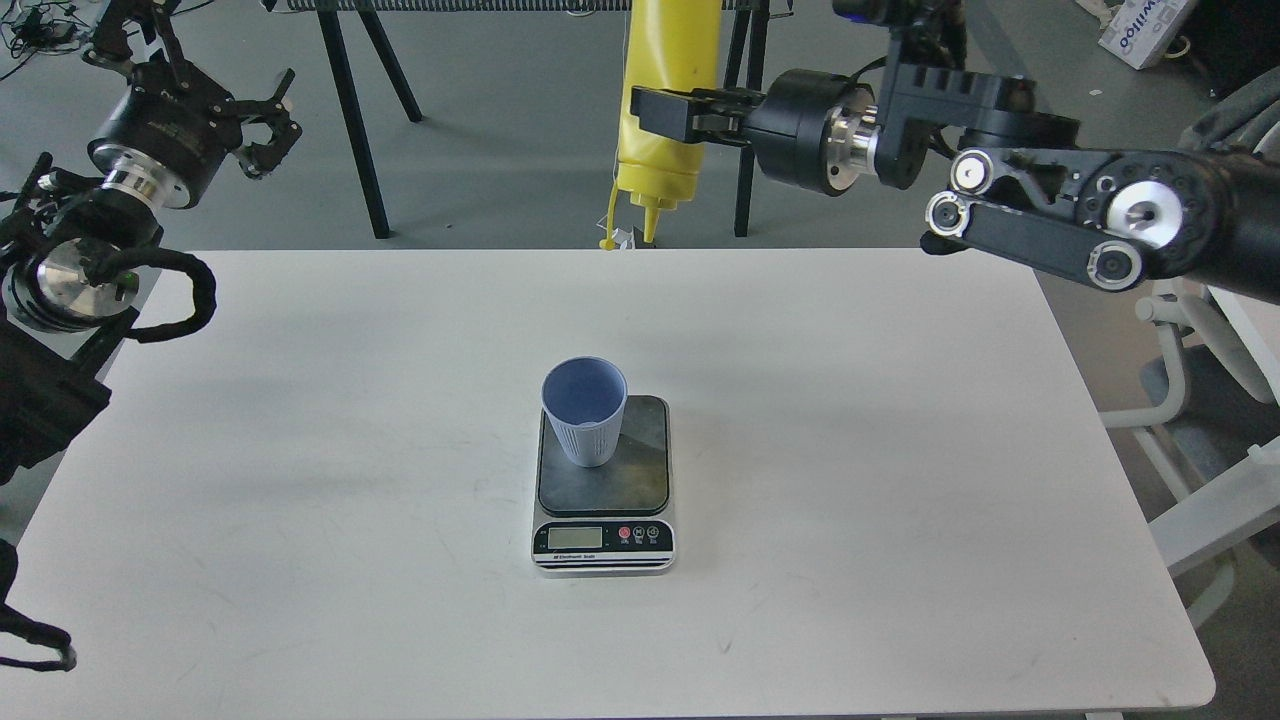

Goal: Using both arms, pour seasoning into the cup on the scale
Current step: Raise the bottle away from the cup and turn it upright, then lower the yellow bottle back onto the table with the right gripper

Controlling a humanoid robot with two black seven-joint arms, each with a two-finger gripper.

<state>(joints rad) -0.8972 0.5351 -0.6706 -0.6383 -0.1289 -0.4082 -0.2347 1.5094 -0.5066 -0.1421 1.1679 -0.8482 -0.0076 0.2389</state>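
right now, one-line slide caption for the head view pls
Right end effector holds the yellow seasoning bottle inverted above the table, cup waiting on the scale; left end effector open.

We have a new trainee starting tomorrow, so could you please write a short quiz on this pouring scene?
1. True or false: the yellow squeeze bottle hangs nozzle-down.
2. Which gripper holds it? A) left gripper B) right gripper
3. Fill in: the pale blue cup stands on the ____ corner of the scale platform.

Key: 1 true. 2 B; the left jaws are open and empty. 3 back left.
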